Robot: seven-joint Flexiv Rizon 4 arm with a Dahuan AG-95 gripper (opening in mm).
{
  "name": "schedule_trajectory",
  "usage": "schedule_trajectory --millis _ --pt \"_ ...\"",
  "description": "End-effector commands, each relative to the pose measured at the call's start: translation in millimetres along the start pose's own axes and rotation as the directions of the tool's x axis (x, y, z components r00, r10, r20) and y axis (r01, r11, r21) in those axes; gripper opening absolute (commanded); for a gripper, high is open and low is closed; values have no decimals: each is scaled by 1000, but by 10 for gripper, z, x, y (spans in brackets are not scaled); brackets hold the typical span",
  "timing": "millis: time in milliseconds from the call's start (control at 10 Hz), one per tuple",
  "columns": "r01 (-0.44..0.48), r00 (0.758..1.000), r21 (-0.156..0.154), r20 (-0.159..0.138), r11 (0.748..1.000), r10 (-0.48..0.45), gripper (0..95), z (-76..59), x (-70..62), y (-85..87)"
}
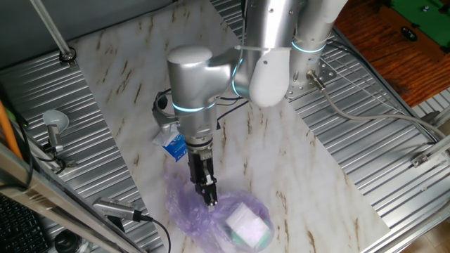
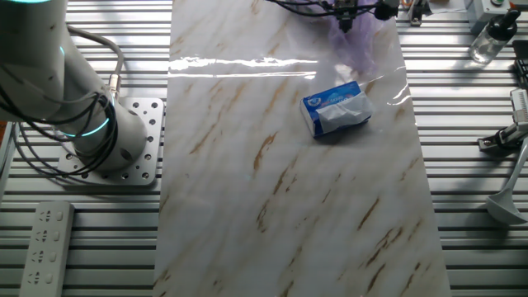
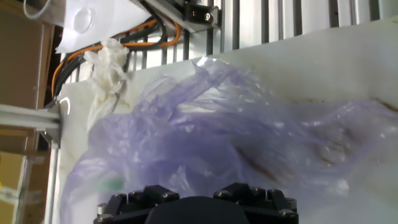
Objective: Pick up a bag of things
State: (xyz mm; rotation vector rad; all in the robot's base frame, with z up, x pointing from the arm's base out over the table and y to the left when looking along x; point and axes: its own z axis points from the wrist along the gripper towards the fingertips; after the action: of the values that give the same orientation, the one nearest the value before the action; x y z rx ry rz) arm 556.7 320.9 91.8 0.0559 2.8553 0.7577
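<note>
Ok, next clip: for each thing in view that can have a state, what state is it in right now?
bag of things: lying crumpled on the marble board, a white and teal box showing through one end, not lifted.
gripper: pointing down onto the bag's wrinkled plastic; open.
blue-and-white packet: lying flat on the board beside the bag, untouched.

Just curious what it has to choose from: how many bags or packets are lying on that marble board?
2. A purple plastic bag lies at the board's edge, right under the claw. A blue-and-white packet lies beside it, nearer the board's middle. Nothing else shows.
</note>
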Motion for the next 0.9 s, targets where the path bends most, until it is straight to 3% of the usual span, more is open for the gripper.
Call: schedule_trajectory --millis 100,300,400,500,700,900 --pt "-5 1000 14 10 1000 4 760 59 -20 3" --pt "-14 1000 21 13 1000 13 760 110 -45 19" --pt "-11 1000 27 21 1000 10 570 131 -51 22" --pt "-11 1000 33 24 999 11 570 148 -48 16" --pt "-14 999 47 31 999 12 190 188 -43 5" --pt "-18 999 56 33 998 16 190 209 -49 10"
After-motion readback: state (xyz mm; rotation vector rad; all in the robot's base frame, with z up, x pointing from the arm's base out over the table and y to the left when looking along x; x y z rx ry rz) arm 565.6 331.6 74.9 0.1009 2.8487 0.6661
